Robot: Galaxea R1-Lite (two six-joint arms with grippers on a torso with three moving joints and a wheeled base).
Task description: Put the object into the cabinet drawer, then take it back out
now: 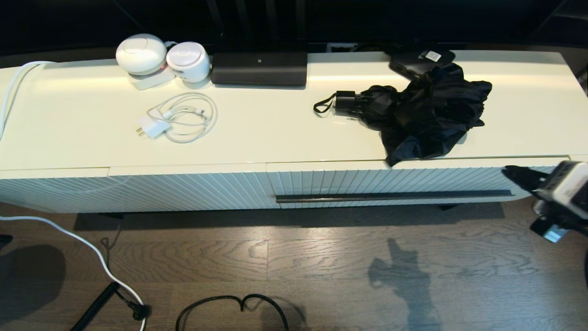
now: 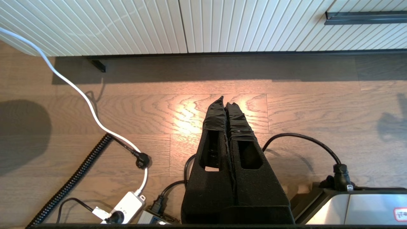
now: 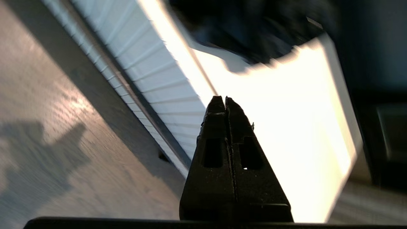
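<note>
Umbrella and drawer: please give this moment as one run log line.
umbrella: on cabinet top | drawer: closed | right gripper: shut, empty, beside the drawer's right end | left gripper: shut, parked over floor

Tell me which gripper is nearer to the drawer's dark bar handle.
Right. The right gripper hangs beside the right end of the bar handle, jaws shut. The left gripper is low over the floor, short of the cabinet.

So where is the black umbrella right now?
In the head view, the black umbrella lies on the cabinet top, right of centre, above the closed drawer, just in front of a small black box.
</note>
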